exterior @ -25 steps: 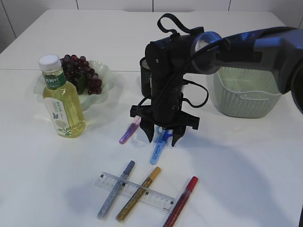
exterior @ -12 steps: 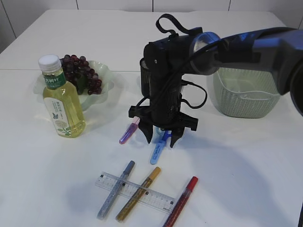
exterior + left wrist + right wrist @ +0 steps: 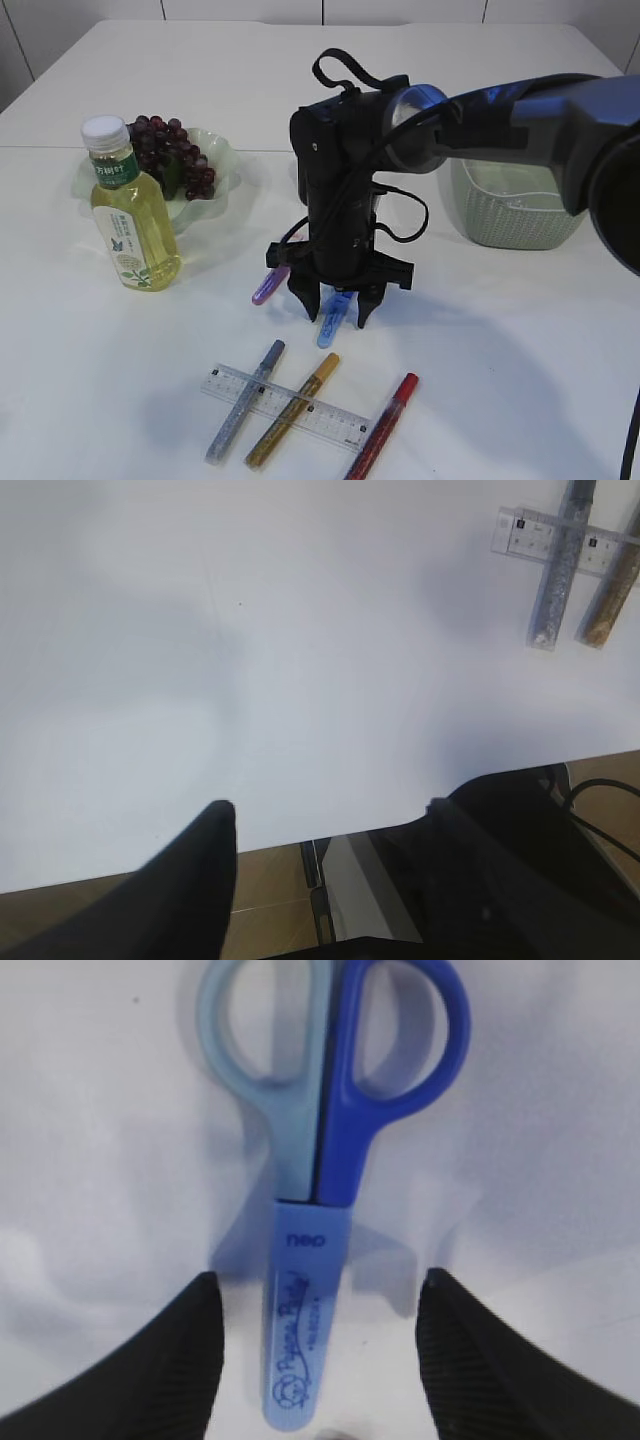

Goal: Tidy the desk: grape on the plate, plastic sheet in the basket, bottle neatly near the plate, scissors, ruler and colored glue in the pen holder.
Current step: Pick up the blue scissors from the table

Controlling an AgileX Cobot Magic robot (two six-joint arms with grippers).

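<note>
Scissors (image 3: 320, 1175): smooth glossy plastic handles and blade sheath. Table (image 3: 500, 340): matt white. Ruler (image 3: 285, 405): clear plastic. Basket (image 3: 515, 205), far right: woven-textured plastic. Bottle (image 3: 130, 215): glossy clear plastic.

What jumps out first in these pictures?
A big black right gripper hangs mid-table, open, its fingers either side of blue scissors lying flat. Behind to the left a bottle of yellow drink stands by a plate of grapes; in front, glue pens lie across a clear ruler.
</note>
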